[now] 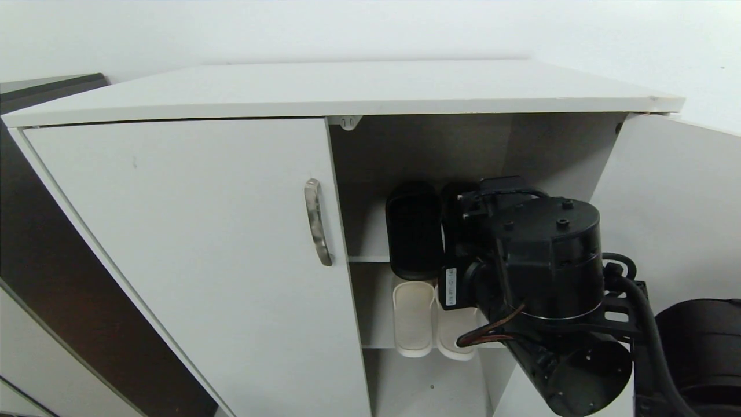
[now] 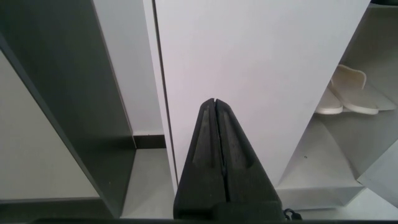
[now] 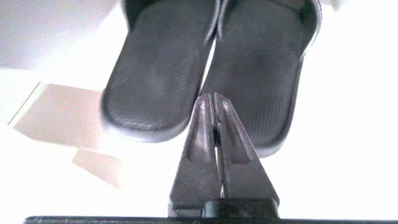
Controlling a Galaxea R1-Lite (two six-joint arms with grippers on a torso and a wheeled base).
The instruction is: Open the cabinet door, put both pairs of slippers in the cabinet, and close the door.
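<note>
Open white cabinet (image 1: 347, 87): black slippers (image 3: 161, 68) on upper shelf (image 1: 367, 259), white slippers (image 1: 414, 315) below. Right pincer (image 3: 214, 96) clenched just beside black pair; left pincer (image 2: 214, 102) clenched.

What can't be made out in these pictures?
Head view: the right arm covers one of the black slippers and part of the white slippers.
Head view: the closed door hides the left half of the cabinet.
Right wrist view: the black slippers are cut off by the edge.
</note>
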